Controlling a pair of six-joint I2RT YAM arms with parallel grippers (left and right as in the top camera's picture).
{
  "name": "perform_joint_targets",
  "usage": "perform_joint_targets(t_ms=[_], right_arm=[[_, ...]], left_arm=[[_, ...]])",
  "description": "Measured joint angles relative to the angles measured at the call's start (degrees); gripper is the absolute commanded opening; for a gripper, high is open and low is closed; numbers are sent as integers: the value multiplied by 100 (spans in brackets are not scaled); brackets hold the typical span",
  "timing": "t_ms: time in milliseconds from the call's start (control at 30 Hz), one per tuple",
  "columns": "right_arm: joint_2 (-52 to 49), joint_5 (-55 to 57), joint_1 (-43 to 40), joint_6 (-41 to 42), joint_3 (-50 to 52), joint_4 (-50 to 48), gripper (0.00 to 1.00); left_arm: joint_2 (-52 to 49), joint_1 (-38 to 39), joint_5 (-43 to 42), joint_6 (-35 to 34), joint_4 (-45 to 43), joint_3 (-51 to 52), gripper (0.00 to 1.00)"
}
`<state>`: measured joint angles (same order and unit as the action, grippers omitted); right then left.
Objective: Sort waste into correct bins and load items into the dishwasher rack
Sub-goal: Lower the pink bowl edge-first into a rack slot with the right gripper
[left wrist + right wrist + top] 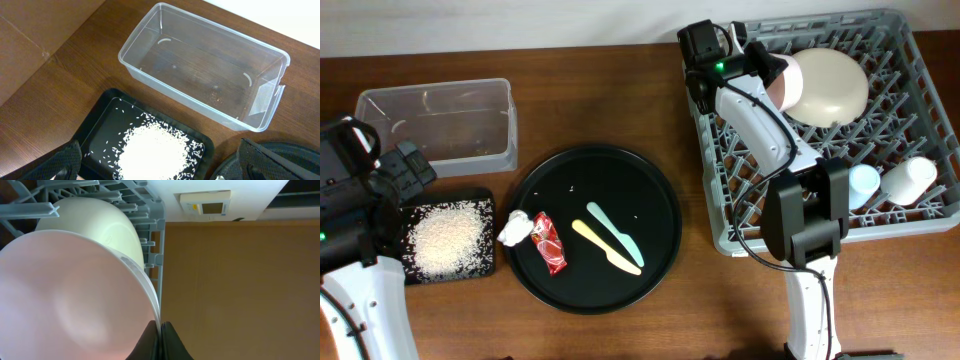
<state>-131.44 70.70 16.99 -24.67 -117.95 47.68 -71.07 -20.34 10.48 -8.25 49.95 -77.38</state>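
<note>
My right gripper [161, 326] is shut on the rim of the pinkish-white bowl [75, 305] and holds it on edge over the grey dishwasher rack [910, 60], right beside the cream bowl [830, 85] that stands in it. A light blue cup [863, 182] and a white cup [910, 180] lie in the rack's right side. My left gripper [160, 170] is open above the rice heap [150, 152] in the shallow black tray [102, 112]. The clear tub [200, 65] sits behind it. The white tissue [515, 229], red wrapper [549, 243], yellow utensil [605, 247] and mint utensil [615, 232] lie on the round black tray [620, 180].
The wooden table [600, 90] runs between the tub and the rack. The right arm's base [850, 358] stands in front of the rack. A wall with a white panel [206, 202] shows behind the rack in the right wrist view.
</note>
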Motion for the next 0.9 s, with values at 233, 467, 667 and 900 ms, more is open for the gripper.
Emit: perform_joint_targets(t_ms=[233,467,667,900], right_arm=[[-15,0,0,-4,0,4,4],[-35,50,44,-2,0,4,4],[-59,496,190,-22,0,-2,4],[-63,605,219,-22,0,-2,4]], left_arm=[[0,0,2,0,0,0,99],[0,0,0,0,0,0,99],[0,0,0,0,0,0,99],[0,0,0,0,0,0,99]])
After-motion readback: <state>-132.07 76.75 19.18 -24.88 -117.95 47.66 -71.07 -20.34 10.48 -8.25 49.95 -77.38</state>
